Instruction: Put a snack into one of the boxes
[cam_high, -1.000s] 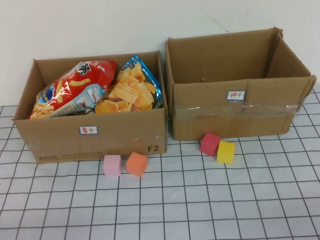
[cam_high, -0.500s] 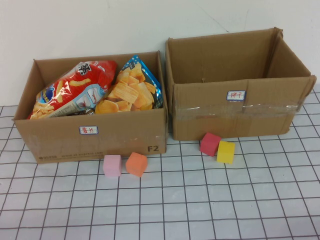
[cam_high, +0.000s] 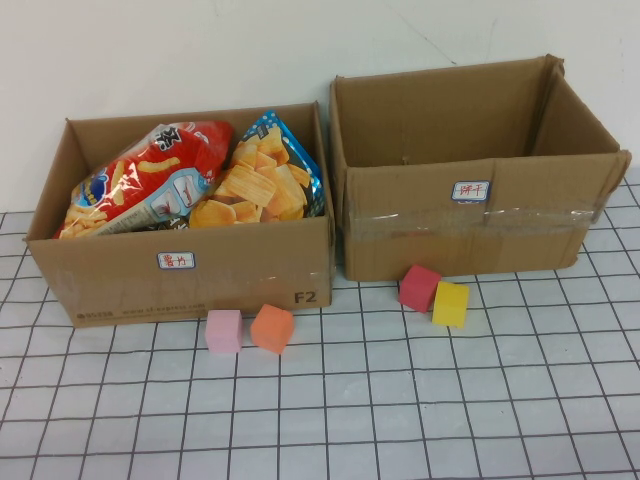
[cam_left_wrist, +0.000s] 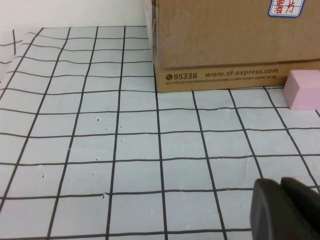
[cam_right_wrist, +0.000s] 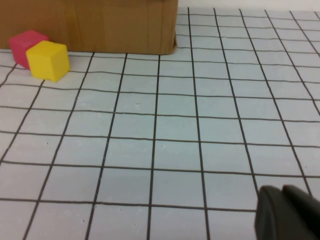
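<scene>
Two snack bags, a red chip bag and a blue chip bag, are seen lying inside the left cardboard box, while the right cardboard box shows no contents. The left pincer and the right pincer are held low over the gridded surface, each apparently closed and empty. Because no loose snack is visible, a foam cube may be grasped by mistake.

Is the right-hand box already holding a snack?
No: in the high view the right-hand box shows only bare cardboard inside, while both snack bags sit in the left box.
</scene>
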